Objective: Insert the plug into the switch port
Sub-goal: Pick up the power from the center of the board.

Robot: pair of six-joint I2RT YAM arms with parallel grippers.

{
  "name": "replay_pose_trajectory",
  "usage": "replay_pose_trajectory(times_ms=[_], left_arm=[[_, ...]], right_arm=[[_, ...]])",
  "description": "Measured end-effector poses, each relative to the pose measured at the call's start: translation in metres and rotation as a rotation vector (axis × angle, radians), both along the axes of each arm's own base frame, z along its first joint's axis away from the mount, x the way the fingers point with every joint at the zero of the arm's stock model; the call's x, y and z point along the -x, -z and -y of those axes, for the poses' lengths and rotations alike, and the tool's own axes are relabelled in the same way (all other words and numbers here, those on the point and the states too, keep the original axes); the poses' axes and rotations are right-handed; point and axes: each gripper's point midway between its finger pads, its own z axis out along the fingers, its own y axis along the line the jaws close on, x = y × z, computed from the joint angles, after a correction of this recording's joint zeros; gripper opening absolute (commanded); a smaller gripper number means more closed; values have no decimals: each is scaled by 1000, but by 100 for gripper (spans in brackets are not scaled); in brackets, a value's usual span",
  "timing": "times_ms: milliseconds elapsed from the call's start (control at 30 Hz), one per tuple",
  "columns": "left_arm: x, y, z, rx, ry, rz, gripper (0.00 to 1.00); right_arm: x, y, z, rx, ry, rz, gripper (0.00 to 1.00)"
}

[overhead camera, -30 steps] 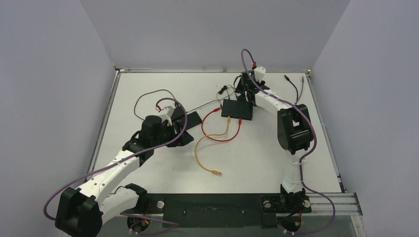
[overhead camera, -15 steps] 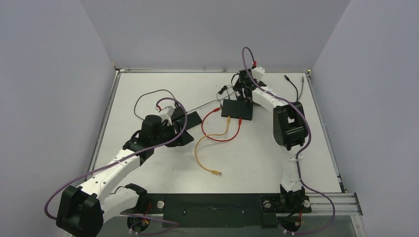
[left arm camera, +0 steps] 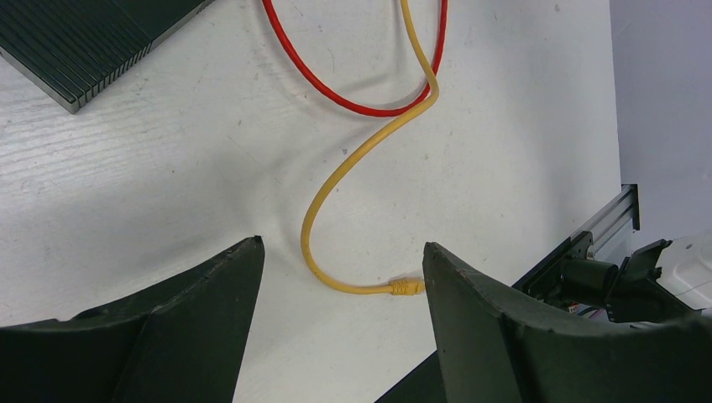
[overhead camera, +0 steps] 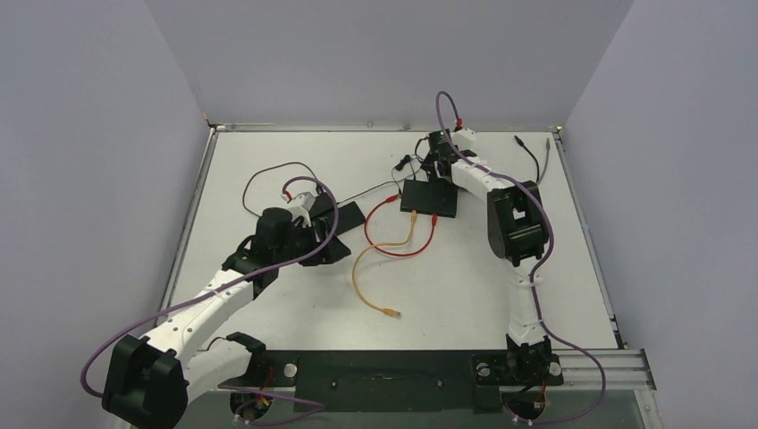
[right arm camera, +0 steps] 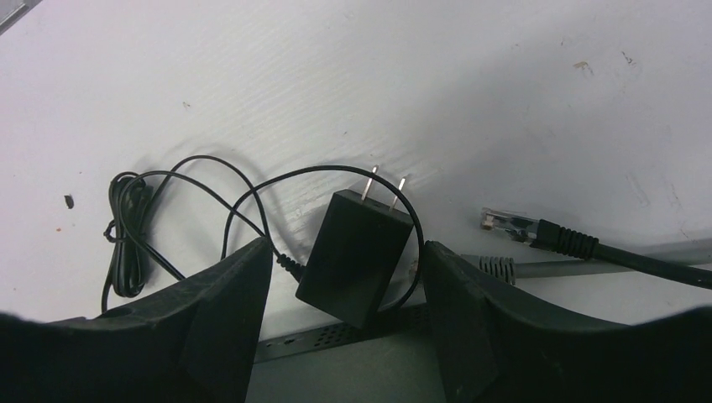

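The left jaws stand wide with nothing between them. Seen through their gap in the left wrist view, the yellow cable [left arm camera: 336, 180] curls down to its free plug [left arm camera: 405, 287], which lies flat on the surface [left arm camera: 520, 126] close to one finger's inner edge. The plug's long axis runs across the gap, so the wrist would likely need turning to straddle it. In the top view the plug [overhead camera: 391, 313] sits toward the near edge from these jaws. The right jaws are also wide and empty, and hang well apart from it over a power adapter [right arm camera: 357, 252] behind the switch [overhead camera: 429, 198], so the left arm is nearer. Bare surface surrounds the plug, while the red cable [left arm camera: 336, 88] loops between it and the switch.
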Motion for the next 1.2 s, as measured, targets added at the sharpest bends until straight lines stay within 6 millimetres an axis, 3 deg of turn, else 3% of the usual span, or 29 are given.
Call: replay_pose_trajectory(times_ms=[267,333,567,867,1000,1200], left_arm=[[1,4,1,-3,6,-17,67],[1,5,1,-3,6,-19,67],[0,5,0,-2,1,-19,67],[1,4,1,5,8,-23,67],[4,-2,-1,13,5,-12,67],[8,-12,-4,23,2,12,67]], right_arm=[[-6,14,2,19,17,-22,57],[-7,15,2,20,18,-24,51],[-9,17,3,23,22,-27,14],[-11,13,4,12,22,-13,0],[-11,-12,5,9,20,29,0],[-19,-110,7,20,1,219,0]])
